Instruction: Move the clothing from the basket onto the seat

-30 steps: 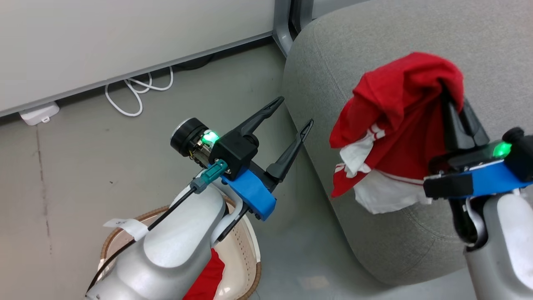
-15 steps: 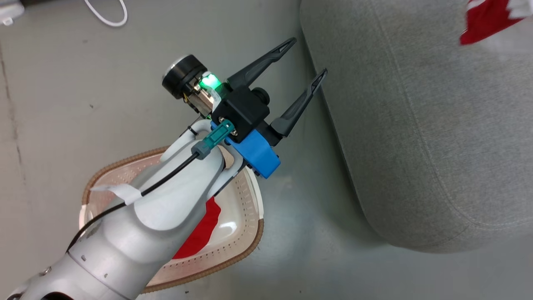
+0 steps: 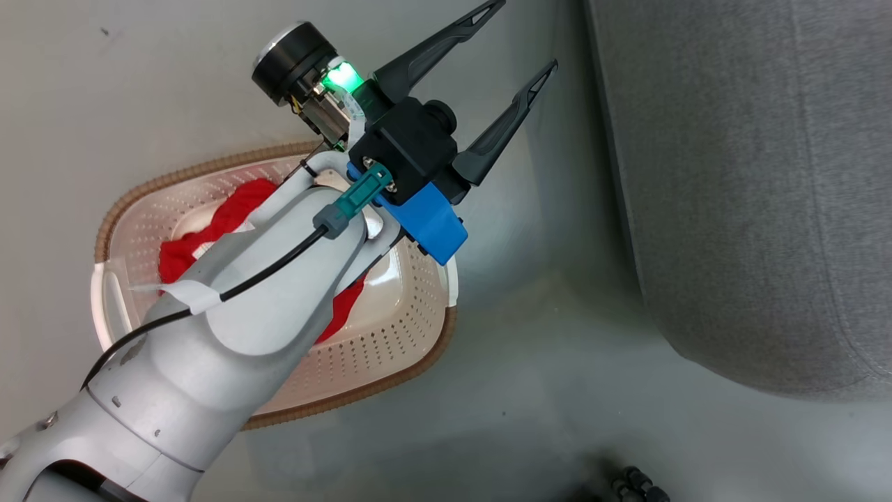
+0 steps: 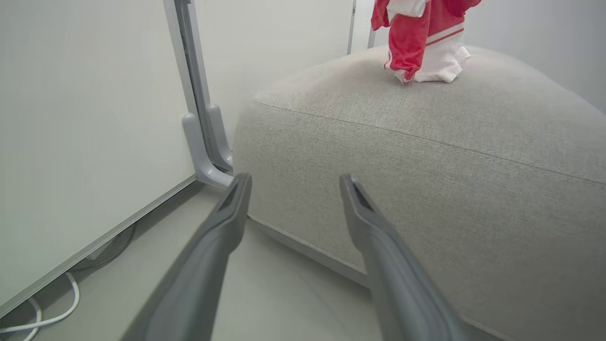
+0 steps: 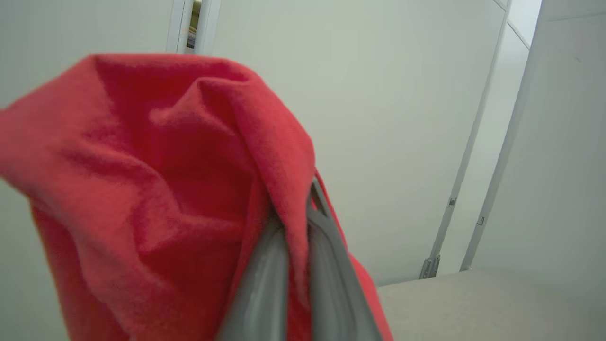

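My left gripper (image 3: 527,33) hangs open and empty over the floor, between the basket (image 3: 390,341) and the grey seat (image 3: 752,195). A red garment (image 3: 202,233) lies in the cream basket, partly hidden under my left forearm. In the left wrist view, the open gripper (image 4: 293,182) faces the seat's side (image 4: 426,189). On top of that cushion a second red and white garment (image 4: 421,38) hangs down, its lower end touching the fabric. My right gripper (image 5: 296,208) is shut on this red garment (image 5: 142,189), which drapes over its fingers.
A white wall panel with a grey metal post (image 4: 199,118) stands left of the seat. A white cable (image 4: 42,317) lies on the grey floor by the wall. Dark objects (image 3: 637,484) sit at the head view's bottom edge.
The head camera has tilted down, bringing the whole basket into view and losing the right gripper with its garment. My left gripper stays open.
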Robot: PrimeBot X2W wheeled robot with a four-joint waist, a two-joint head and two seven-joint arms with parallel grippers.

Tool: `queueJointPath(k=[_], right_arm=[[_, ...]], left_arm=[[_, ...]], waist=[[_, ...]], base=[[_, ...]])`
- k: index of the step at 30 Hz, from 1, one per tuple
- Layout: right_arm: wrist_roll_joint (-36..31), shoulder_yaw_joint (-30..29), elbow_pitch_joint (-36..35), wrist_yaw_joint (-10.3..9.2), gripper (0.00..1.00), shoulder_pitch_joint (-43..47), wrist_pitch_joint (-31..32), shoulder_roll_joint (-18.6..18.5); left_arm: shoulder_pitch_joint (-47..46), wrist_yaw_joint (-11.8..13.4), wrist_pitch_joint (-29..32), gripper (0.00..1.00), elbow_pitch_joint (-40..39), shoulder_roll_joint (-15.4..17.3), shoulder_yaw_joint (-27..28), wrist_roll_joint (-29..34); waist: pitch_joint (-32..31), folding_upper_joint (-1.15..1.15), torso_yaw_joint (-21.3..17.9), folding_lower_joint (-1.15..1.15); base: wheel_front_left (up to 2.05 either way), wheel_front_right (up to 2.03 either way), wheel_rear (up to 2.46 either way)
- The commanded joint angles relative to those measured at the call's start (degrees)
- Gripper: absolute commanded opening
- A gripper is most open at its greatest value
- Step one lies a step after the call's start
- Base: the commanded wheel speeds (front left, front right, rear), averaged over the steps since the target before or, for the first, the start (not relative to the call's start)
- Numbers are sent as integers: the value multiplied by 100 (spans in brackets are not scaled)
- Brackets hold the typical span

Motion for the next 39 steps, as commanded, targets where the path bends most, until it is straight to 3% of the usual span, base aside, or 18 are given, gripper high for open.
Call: queueJointPath(k=[1, 17, 18, 19, 20, 26, 39], right_arm=[[-18, -6, 45, 3, 0, 4, -22, -17], [52, -351, 1410, 3, 0, 1012, -21, 715], [70, -329, 1417, 3, 9, 1027, -21, 728], [79, -313, 1414, 3, 43, 1053, -21, 732], [107, -300, 1435, 2, 100, 1081, -21, 743], [117, -170, 1328, 3, 100, 1434, -21, 854], [21, 192, 453, 3, 100, 3362, -21, 1223]], left_arm=[[-81, 25, -12, 100, -16, 27, -1, 14], [-139, 52, -25, 100, -84, 52, 8, 1], [-140, 60, -25, 100, -88, 55, 10, 0], [-136, 66, -26, 100, -89, 64, 7, 0], [-129, 70, -26, 100, -85, 73, 7, -6], [64, 100, -27, 100, -73, 52, 39, -51], [992, 168, -24, 100, -335, -51, 562, -176]], waist=[[114, 0, 22, -1], [181, 0, 1, -1], [178, 0, -5, -1], [172, 0, -11, -1], [159, 0, -19, -1], [-143, 0, -48, -1], [-1451, 0, 13, -1]], base=[[0, 0, 0], [0, 0, 0], [0, 0, 0], [0, 0, 0], [0, 0, 0], [0, 0, 0], [0, 0, 0]])
